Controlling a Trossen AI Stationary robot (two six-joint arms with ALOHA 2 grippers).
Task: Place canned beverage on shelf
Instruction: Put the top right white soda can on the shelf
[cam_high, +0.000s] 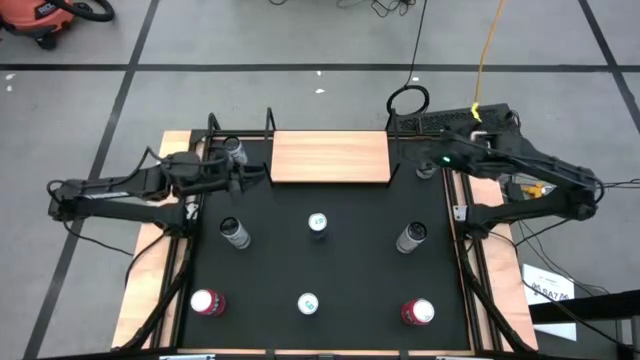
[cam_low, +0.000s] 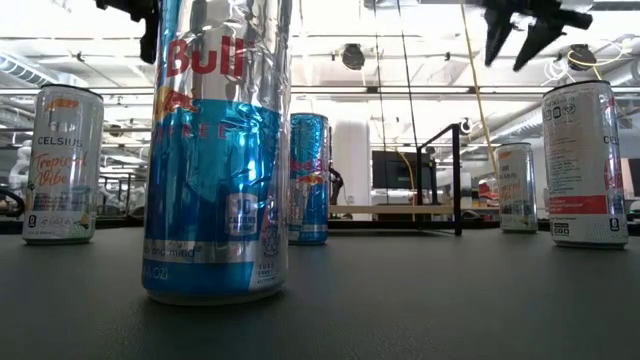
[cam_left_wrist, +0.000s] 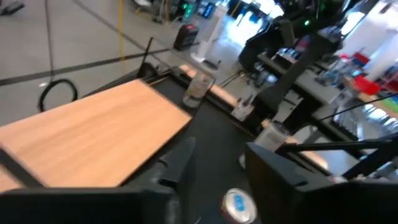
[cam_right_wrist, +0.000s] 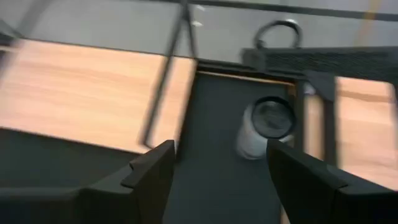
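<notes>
matt black mat (cam_high: 350, 260), light-wood shelf (cam_high: 330, 157), glossy cans (cam_low: 217, 150).

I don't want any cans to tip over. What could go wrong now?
1. The right gripper is open over a can standing close to the shelf and its black bracket. A finger might clip the bracket or nudge the can over.
2. The left gripper sits right at the shelf's left edge, with another can beside the arm. A swing could bump that one.

Nearest can's (cam_low: 218, 150) top cut off
</notes>
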